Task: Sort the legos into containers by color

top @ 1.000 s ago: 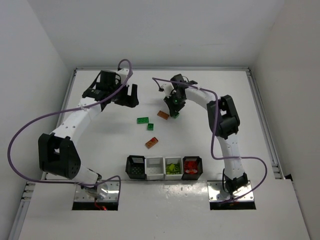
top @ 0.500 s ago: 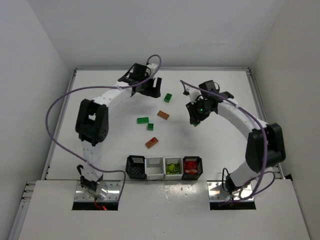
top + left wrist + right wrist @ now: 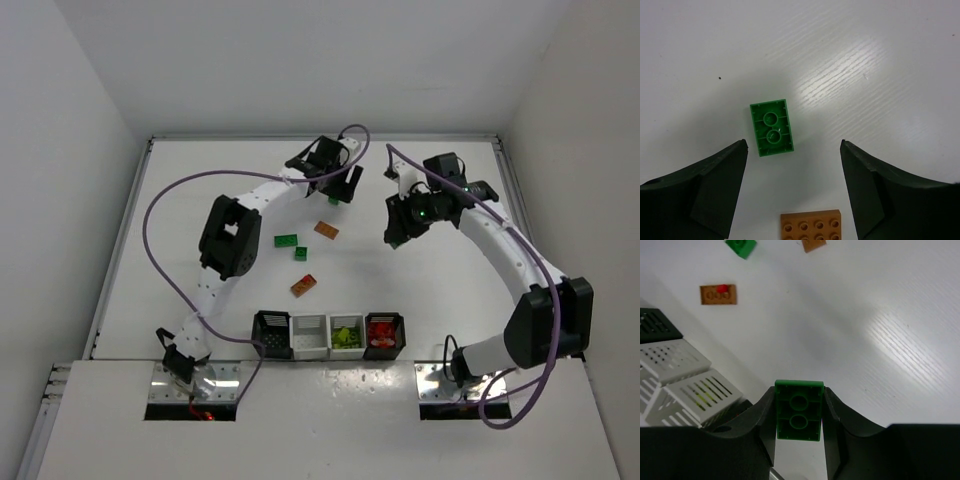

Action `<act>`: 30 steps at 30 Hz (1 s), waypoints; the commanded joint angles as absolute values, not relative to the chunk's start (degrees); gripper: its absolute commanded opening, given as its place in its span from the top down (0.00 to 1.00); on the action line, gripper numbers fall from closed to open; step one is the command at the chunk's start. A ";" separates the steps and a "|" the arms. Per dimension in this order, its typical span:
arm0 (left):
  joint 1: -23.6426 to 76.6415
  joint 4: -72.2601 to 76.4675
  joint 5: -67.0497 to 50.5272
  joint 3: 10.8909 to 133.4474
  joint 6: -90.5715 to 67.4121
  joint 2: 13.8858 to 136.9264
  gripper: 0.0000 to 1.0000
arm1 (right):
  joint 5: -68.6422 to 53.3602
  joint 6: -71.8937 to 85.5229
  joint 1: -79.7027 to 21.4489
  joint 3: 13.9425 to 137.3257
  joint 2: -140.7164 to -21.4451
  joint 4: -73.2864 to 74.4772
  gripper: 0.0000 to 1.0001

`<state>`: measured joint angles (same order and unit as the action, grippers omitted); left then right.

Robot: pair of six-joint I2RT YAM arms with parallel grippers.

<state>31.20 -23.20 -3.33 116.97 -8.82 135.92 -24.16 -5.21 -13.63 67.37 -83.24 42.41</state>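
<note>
Alignment matters now: my left gripper (image 3: 793, 145) hangs spread above a green brick (image 3: 771, 128) at the table's 12 o'clock. The brick sits slightly toward 9 in my wrist view, so I'd recentre, then drop straight. Meanwhile my right gripper (image 3: 799, 391) pinches another green brick (image 3: 799, 412); the bins (image 3: 309, 322) wait at 6 o'clock.

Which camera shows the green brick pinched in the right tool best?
The right wrist view: the held brick sits big and centred, pinched in the right tool. In the top view that tool covers it. The left wrist view shows instead a loose green brick on the table.
</note>
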 commanded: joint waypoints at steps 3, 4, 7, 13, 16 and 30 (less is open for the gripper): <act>32.17 -23.55 1.84 119.79 -8.26 138.42 0.21 | -31.98 -7.64 -14.24 73.03 -80.51 45.61 0.99; 32.17 -23.55 3.24 119.79 -8.26 139.04 0.21 | -31.99 -7.65 -14.24 73.04 -80.51 46.22 0.99; 32.17 -23.55 5.18 121.02 -8.26 140.35 0.22 | -34.01 -7.65 -14.77 73.04 -79.46 46.23 0.98; 32.17 -23.55 5.71 123.31 -8.26 142.56 0.30 | -41.38 -10.54 -15.29 73.65 -78.84 48.95 0.98; 32.17 -23.55 3.87 124.45 -8.26 144.14 0.46 | -44.03 -12.74 -16.87 73.65 -78.84 50.71 0.98; 28.84 -22.60 0.97 112.43 -10.37 130.22 0.99 | -41.84 -13.45 -33.03 73.12 -80.15 47.20 0.97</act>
